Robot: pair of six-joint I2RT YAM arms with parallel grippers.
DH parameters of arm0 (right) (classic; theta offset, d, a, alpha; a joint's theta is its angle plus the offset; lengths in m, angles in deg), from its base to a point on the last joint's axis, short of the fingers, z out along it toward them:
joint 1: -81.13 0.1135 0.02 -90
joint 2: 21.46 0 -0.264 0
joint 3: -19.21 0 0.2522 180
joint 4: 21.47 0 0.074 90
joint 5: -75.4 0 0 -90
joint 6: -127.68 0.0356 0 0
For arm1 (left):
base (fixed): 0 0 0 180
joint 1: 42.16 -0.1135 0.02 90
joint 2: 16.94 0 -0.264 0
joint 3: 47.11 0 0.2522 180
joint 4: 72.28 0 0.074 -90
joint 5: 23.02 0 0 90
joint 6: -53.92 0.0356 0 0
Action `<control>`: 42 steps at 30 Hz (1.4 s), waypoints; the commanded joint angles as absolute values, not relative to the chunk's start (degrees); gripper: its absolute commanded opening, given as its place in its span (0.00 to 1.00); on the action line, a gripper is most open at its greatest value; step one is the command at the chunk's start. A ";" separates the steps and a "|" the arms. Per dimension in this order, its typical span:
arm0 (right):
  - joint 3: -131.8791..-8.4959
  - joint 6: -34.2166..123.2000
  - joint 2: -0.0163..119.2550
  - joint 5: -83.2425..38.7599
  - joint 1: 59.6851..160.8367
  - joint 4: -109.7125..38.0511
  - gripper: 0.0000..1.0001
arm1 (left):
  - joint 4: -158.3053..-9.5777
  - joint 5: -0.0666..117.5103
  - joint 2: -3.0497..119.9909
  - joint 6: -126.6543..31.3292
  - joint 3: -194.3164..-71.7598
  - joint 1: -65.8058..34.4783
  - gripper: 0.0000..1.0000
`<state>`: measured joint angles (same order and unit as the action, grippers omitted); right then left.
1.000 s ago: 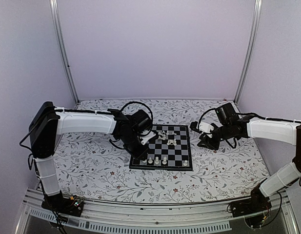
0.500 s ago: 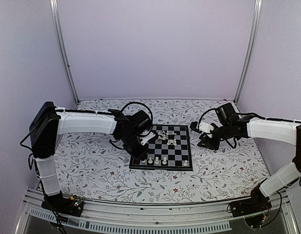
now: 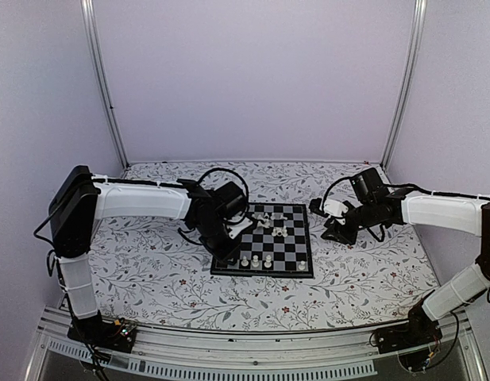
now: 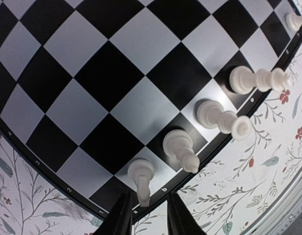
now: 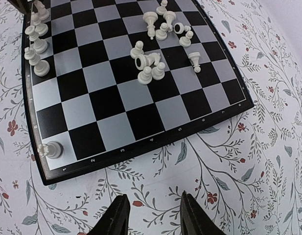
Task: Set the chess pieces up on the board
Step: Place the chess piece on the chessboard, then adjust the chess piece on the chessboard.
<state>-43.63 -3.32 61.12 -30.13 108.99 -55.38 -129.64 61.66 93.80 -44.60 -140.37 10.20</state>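
The board (image 3: 286,248) lies mid-table. Four white pieces stand in a row along its near edge (image 4: 180,149), and one more stands at the near right corner (image 3: 302,265). Several pieces lie in a heap (image 5: 153,61) on the far half of the board. My left gripper (image 4: 148,213) is open, low over the near left corner (image 3: 231,248). The corner piece (image 4: 141,178) stands just ahead of its fingertips (image 4: 122,215), ungripped. My right gripper (image 5: 153,215) is open and empty above the floral table, just off the board's right edge (image 3: 326,228).
The floral-patterned table (image 3: 149,262) surrounds the board. Metal frame posts (image 3: 102,79) and pale walls close in the back and sides. The board's black border (image 5: 141,147) runs just ahead of my right fingers.
My left gripper has shifted very slightly at the board's near left corner. The right arm and the pieces have not visibly moved.
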 commanded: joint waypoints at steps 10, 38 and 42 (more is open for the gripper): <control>-50.83 0.29 59.49 -36.27 109.38 -58.25 0.38 | -134.65 68.14 90.87 -38.88 -153.42 7.82 0.33; -62.20 4.49 73.55 -42.88 109.34 -63.75 0.37 | -128.95 53.83 98.55 -36.52 -143.84 5.47 0.00; -61.57 4.46 73.37 -43.40 109.34 -63.82 0.37 | -129.17 53.54 98.44 -36.44 -143.54 5.47 0.00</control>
